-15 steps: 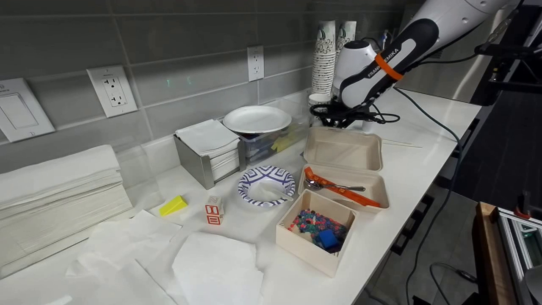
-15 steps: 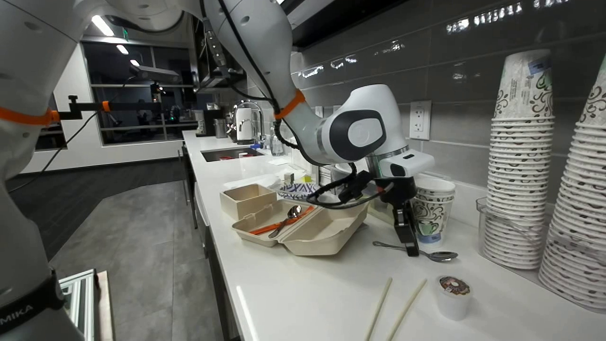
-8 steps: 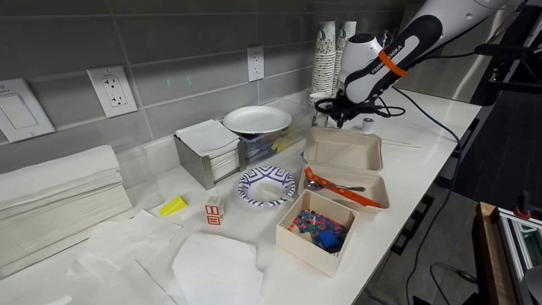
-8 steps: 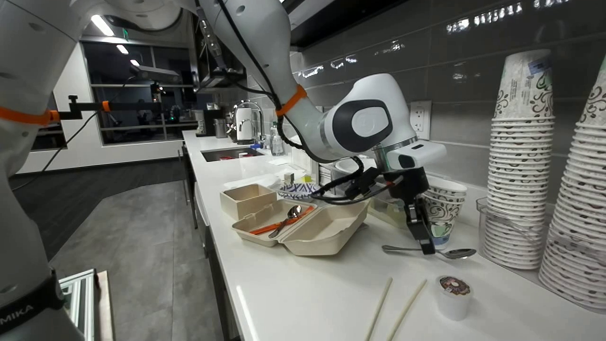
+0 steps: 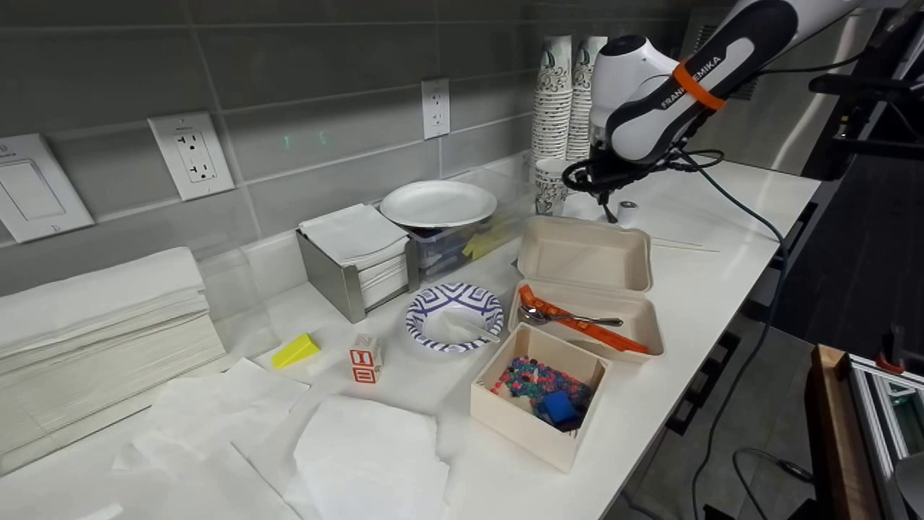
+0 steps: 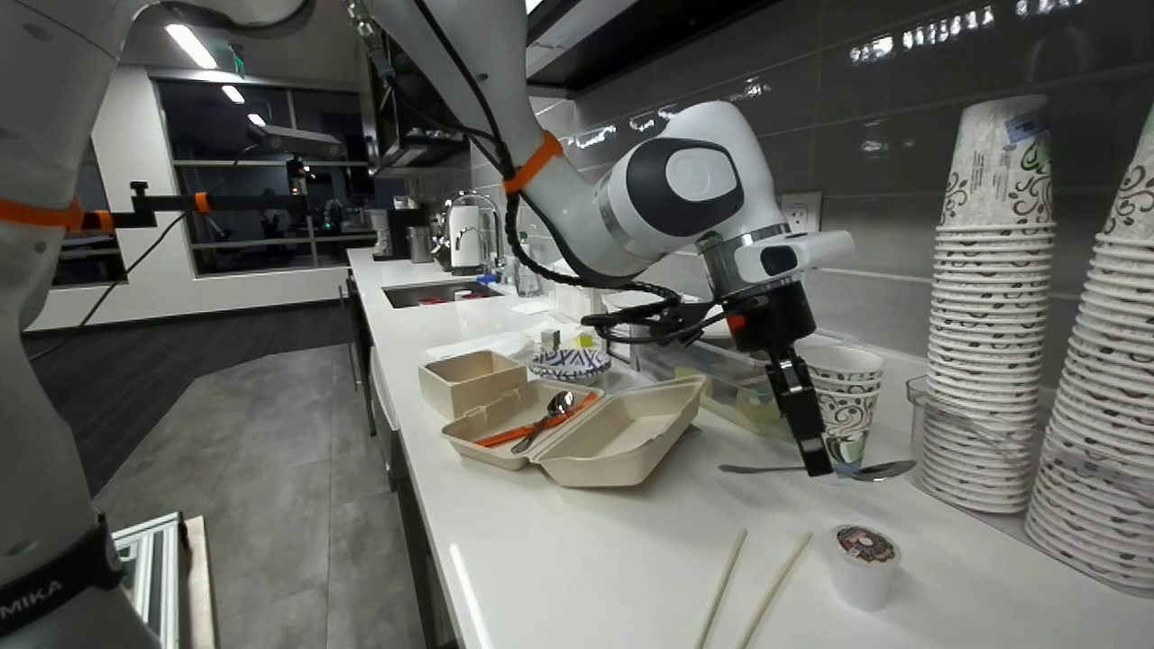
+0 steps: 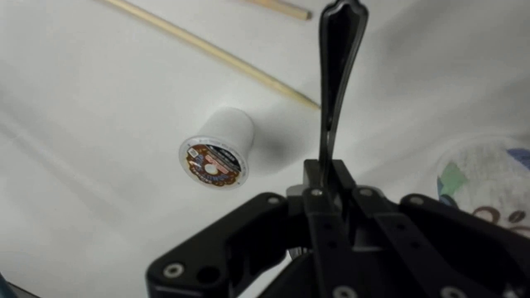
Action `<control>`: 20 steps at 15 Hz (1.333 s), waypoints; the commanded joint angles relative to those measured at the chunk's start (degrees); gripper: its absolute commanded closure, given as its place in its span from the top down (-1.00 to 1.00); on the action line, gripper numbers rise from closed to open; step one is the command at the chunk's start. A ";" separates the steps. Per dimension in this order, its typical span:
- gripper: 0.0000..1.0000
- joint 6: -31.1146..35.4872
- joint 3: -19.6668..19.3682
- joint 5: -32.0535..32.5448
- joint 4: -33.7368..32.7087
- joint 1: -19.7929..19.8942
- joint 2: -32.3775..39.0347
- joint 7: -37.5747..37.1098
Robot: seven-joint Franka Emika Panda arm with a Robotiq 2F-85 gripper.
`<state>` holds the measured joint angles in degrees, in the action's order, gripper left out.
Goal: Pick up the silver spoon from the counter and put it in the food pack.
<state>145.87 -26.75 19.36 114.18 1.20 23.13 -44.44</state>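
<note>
Exterior view, left to right: in the open food pack a second spoon and an orange strip are lying, so anything released on them could be tipped onto the rim. To their right, the raised lid could be struck and the pack pushed if the crossing were made too low. Farther right, the silver spoon is clenched by its handle in the gripper, seemingly clear of the counter; being pinched so narrowly, it could be swivelled by a knock. Just beyond, the short cup stack could be brushed if the bowl end were swung
</note>
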 commanded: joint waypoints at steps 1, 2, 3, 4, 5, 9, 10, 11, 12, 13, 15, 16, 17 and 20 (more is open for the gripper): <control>-0.96 -4.97 3.10 1.42 5.43 1.55 -6.93 9.58; -0.96 -4.90 2.98 2.81 6.57 1.30 -8.62 10.70; -0.96 -4.55 2.75 4.41 7.73 1.06 -10.60 11.25; -0.96 -3.72 2.71 5.99 8.71 1.13 -12.34 11.69; -0.96 -3.70 3.06 7.16 9.70 1.54 -14.36 13.04; -0.96 -6.97 7.30 4.47 14.43 4.45 -21.89 26.95; -0.96 -8.06 8.56 3.37 15.67 4.98 -23.62 30.14; -0.96 -8.99 9.81 2.71 16.94 5.27 -25.24 32.80; -0.96 -9.74 11.03 2.03 18.05 5.43 -26.63 35.41; -0.96 -9.96 12.26 1.21 19.21 5.40 -28.02 37.94; -0.96 -11.51 14.66 -0.75 21.06 4.78 -30.66 42.75; -0.96 -12.35 15.91 -1.97 21.69 4.26 -31.54 44.96; -0.96 -12.64 17.05 -3.25 22.28 3.77 -32.19 47.31; -0.96 -14.46 20.11 -8.33 22.81 1.70 -32.51 54.27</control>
<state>134.25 -8.70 15.84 135.22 4.61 -7.50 2.97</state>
